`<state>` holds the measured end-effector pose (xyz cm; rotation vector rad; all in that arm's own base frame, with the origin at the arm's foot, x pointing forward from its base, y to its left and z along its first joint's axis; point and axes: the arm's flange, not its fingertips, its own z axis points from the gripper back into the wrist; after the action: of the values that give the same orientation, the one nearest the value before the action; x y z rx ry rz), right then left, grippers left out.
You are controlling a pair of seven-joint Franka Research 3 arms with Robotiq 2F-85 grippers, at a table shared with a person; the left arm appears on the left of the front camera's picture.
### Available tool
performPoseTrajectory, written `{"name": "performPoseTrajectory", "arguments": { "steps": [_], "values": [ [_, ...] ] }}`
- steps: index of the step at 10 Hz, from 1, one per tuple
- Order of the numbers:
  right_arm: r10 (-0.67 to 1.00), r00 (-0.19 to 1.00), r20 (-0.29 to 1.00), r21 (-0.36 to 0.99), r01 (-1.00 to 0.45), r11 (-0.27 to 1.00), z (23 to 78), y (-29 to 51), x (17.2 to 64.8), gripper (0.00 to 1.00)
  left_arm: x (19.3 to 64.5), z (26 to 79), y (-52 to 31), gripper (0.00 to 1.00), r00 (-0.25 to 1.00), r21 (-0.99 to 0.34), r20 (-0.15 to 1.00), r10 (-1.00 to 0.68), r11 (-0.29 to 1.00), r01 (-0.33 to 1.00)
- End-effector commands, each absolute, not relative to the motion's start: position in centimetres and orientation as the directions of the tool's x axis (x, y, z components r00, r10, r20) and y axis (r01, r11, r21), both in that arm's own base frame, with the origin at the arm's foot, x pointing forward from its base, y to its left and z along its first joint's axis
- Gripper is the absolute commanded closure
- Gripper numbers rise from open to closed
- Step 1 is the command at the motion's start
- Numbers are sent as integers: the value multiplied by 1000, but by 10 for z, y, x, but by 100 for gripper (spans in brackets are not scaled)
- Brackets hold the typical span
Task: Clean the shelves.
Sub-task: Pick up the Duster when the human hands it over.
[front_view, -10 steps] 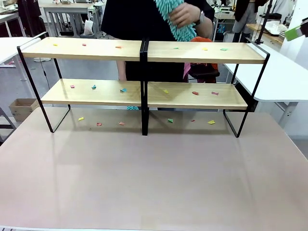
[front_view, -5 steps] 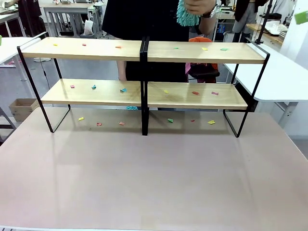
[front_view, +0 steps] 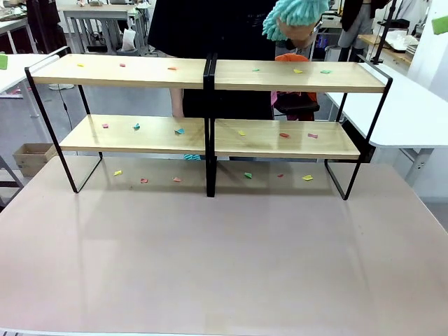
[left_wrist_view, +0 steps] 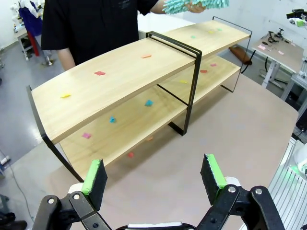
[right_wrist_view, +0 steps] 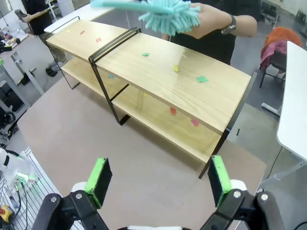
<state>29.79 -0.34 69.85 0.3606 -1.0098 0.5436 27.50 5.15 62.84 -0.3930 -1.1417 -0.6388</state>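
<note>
The shelves [front_view: 210, 73] stand across the far half of the table: two joined two-tier racks of light wood in black frames. Small coloured paper scraps [front_view: 178, 130] lie on both tiers and on the tabletop beneath. Behind the right rack, a person's hand holds a fluffy teal duster [front_view: 292, 14] in the air above the top board. From the left wrist view the shelves [left_wrist_view: 120, 76] run away diagonally, and my left gripper [left_wrist_view: 154, 175] is open and empty well short of them. My right gripper [right_wrist_view: 159, 180] is also open and empty, high above the table before the right rack [right_wrist_view: 177, 79], with the duster [right_wrist_view: 168, 17] beyond.
The beige tabletop [front_view: 224, 252] stretches bare between me and the racks. A white table [front_view: 409, 112] stands to the right, and a cardboard box [front_view: 31, 157] sits on the floor at the left. The person in black stands close behind the racks.
The person has lifted the duster from hanging just over the right top board to held higher, with its head bunched up. Both open grippers have shifted.
</note>
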Motion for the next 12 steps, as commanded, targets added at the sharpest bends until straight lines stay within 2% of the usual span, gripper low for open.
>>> {"name": "performPoseTrajectory", "arguments": {
  "steps": [1, 6, 7, 12],
  "values": [
    [251, 431, 867, 61, -592, 804, 702, -3, 297, 0, 275, 610, 45, 0, 258, 50, 923, -286, 753, 656],
    [270, 442, 855, 65, -608, 792, 698, 1, 302, 0, 282, 611, 36, 0, 283, 39, 918, -277, 775, 631],
    [270, 449, 851, 69, -608, 791, 698, 1, 305, 0, 281, 624, 43, 0, 277, 27, 919, -279, 748, 663],
    [276, 447, 851, 52, -595, 802, 693, 1, 303, 0, 281, 624, 43, 0, 277, 27, 919, -279, 748, 663]
  ]
}}
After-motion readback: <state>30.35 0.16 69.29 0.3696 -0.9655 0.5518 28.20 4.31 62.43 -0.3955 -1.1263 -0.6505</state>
